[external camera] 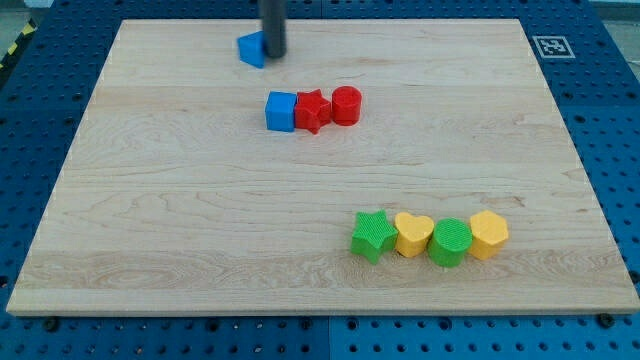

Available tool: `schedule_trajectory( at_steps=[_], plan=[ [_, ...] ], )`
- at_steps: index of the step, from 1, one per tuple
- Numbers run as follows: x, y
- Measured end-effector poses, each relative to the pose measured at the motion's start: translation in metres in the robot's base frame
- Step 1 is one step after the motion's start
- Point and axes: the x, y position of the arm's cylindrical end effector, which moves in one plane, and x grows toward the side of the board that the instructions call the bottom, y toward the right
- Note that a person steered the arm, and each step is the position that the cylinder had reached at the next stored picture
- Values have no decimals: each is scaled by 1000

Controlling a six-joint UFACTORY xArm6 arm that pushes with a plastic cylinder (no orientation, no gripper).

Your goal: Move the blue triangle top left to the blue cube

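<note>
The blue triangle (pixel 251 48) lies near the view's top, left of centre, on the wooden board (pixel 180 220). My tip (pixel 274 55) is right against the triangle's right side. The blue cube (pixel 281 110) sits below and slightly right of the triangle, a short gap apart from it. The cube touches a red star (pixel 312 110), which touches a red cylinder (pixel 346 105), forming a row.
A row of a green star (pixel 373 235), a yellow heart (pixel 414 235), a green cylinder (pixel 450 242) and a yellow hexagon (pixel 489 234) lies at the view's lower right. A marker tag (pixel 551 45) sits off the board's top right corner.
</note>
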Motion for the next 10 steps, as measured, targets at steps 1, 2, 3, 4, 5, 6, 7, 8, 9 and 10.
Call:
schedule_trajectory(
  at_steps=[1,2,3,4,5,6,7,8,9,10],
  plan=[
    [0,-39],
    [-1,-13],
    [4,24],
    [12,11],
    [19,-26],
    [19,-51],
    [19,-50],
    [19,-50],
    [21,-50],
    [58,-60]
  ],
)
